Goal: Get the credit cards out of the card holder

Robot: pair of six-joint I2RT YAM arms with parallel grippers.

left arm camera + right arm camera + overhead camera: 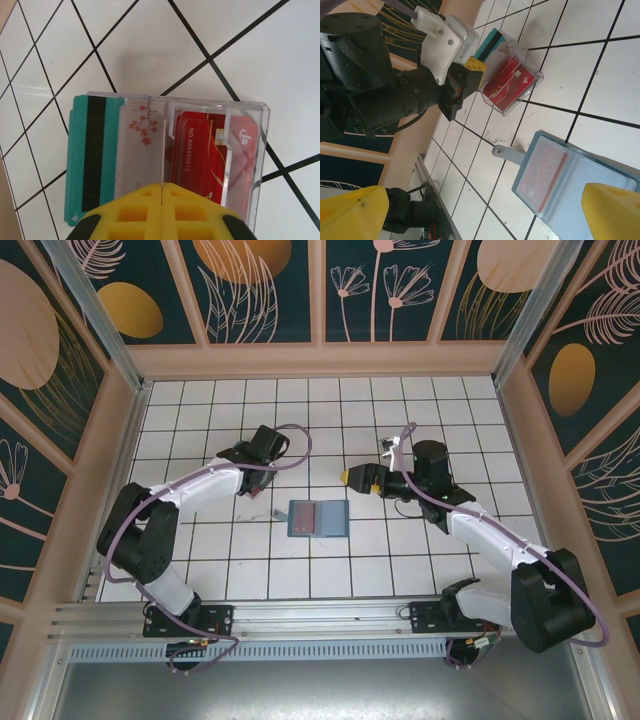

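The card holder (317, 517) lies open and flat on the tiles, blue-grey inside, with a red credit card (545, 177) in its left pocket and a strap tab (507, 152) sticking out. My right gripper (485, 212) hovers open above its right side, nothing between the fingers. My left gripper (163, 200) is shut on a thin card seen edge-on, held over a clear plastic box (245, 150). In that box stand red credit cards (200, 155), a white flowered card (142, 150) and a teal card with a black stripe (95, 155).
The clear box (512, 80) stands about two tiles left of the card holder, with the left arm (395, 95) right over it. Wooden walls (110, 470) close the tiled floor on three sides. A metal rail (300, 615) runs along the near edge.
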